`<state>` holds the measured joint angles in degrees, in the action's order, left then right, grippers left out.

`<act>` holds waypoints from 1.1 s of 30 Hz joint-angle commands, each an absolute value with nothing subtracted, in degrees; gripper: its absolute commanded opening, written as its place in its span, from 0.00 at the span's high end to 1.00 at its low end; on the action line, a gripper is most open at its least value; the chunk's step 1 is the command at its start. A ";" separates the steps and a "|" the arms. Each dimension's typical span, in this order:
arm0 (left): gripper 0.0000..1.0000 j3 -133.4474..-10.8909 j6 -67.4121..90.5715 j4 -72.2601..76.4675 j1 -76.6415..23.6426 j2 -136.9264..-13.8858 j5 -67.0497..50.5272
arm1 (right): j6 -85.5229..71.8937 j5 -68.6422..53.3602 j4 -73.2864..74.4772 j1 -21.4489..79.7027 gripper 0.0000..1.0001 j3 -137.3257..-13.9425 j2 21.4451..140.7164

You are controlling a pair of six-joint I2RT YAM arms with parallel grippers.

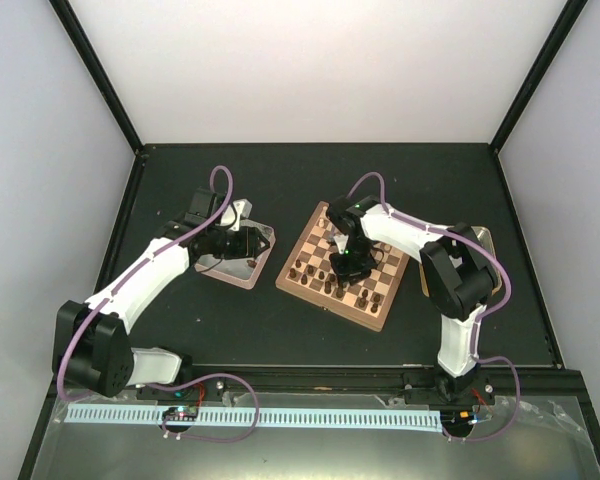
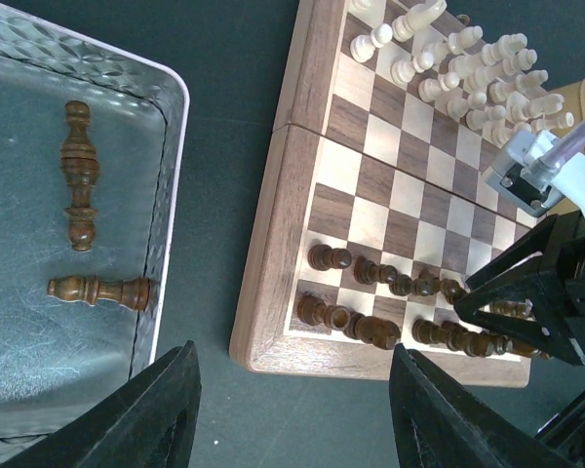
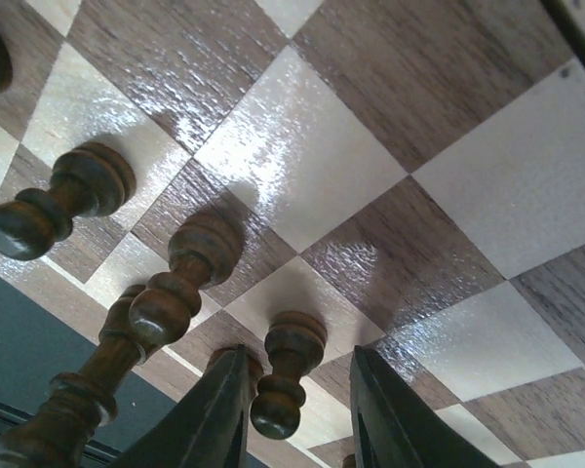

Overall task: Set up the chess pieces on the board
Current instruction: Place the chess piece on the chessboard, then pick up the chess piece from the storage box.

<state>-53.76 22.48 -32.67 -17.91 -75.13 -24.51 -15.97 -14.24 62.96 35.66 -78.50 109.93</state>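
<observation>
On the desk point(image 1: 280, 180), right of its centre, the board point(image 1: 327, 306) lay turned at an angle to the desk edges. Along the board's near edge the dark pieces point(image 2: 370, 327) stood in two rows. Along its far edge the white pieces point(image 2: 468, 68) stood in ranks.

Low over the dark rows was the right pincer point(image 3: 292, 414), jaws apart, with one standing pawn point(image 3: 285, 375) between its fingers. A gap showed between the pawn and one finger. Contact with the other finger could not be determined. The pawn stood upright on the board.

Left of the board and apart from it, a tray point(image 2: 171, 195) sat on the desk. The left pincer point(image 2: 292, 409) hung above the tray's edge nearest the board, jaws apart, nothing between them. Two dark chessmen lay on their sides in the tray: a tall piece point(image 2: 78, 175) and a short piece point(image 2: 97, 290). The short piece's base was against or just beside the tray wall.

At the board's right side lay a second tray point(image 1: 483, 240), partly under the right arm.
</observation>
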 commanded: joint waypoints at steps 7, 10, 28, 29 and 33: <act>0.44 -53.85 22.44 -32.56 -17.14 -76.16 -23.33 | -20.93 -7.55 62.38 35.89 0.65 -80.55 102.84; 0.43 -54.76 23.89 -34.83 -16.85 -76.74 -17.60 | -23.75 -6.44 59.89 35.93 0.62 -80.01 98.59; 0.59 -67.55 29.30 -30.82 -14.50 -100.78 -11.82 | -30.61 -4.79 49.14 35.91 0.60 -70.55 85.54; 0.59 -68.47 29.37 -32.26 -14.50 -102.15 -11.11 | -30.59 -4.83 48.97 35.94 0.60 -70.39 85.52; 0.60 -70.35 30.33 -34.83 -14.68 -105.82 -10.61 | -31.01 -4.39 48.86 35.86 0.60 -70.11 85.25</act>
